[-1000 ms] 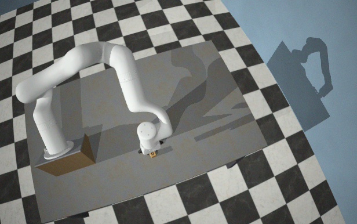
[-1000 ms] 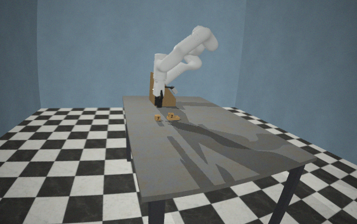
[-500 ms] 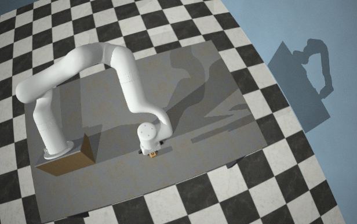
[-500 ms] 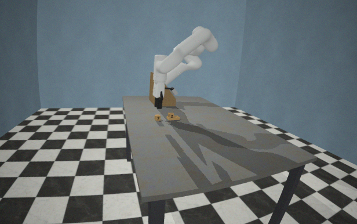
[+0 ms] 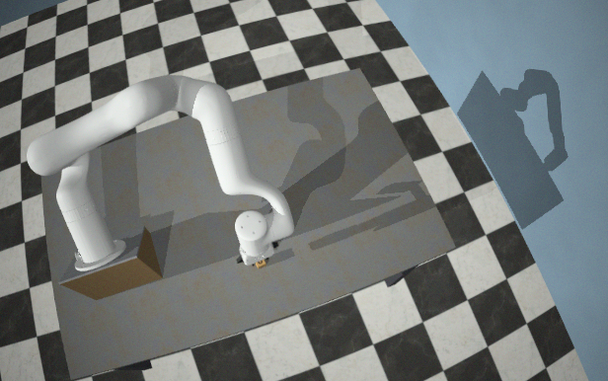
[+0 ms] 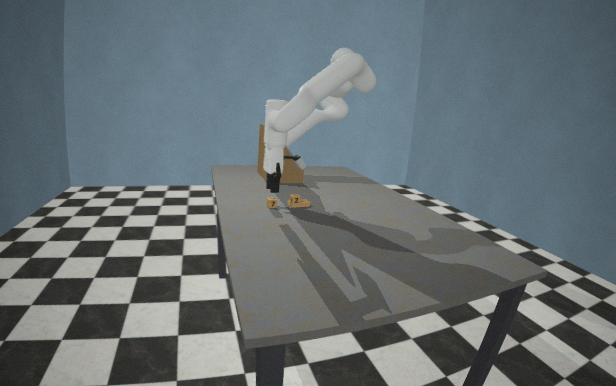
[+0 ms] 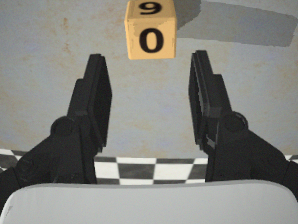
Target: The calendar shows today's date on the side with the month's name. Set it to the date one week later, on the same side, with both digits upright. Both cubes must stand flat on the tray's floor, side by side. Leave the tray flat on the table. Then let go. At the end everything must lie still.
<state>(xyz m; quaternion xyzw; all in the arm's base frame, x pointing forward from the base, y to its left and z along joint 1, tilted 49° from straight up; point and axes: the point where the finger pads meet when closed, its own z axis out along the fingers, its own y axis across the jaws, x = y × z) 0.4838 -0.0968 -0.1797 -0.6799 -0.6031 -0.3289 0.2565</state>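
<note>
A tan number cube (image 7: pixel 150 28) (image 6: pixel 271 202) (image 5: pixel 260 264) stands alone on the grey table (image 6: pixel 350 260), outside the tray. In the wrist view it shows a 0 on top and a 9 on the far face; in the exterior view its side shows a 7. The small tan tray (image 6: pixel 306 205) lies just right of it and holds a second cube (image 6: pixel 296 200) showing a 2. My gripper (image 7: pixel 149 72) (image 6: pixel 273 187) is open and empty. It hangs above the loose cube, a little short of it. The tray is hidden in the top view.
The arm's brown base block (image 5: pixel 118 276) (image 6: pixel 290 172) stands at the table's far end. The loose cube lies in the table's left half.
</note>
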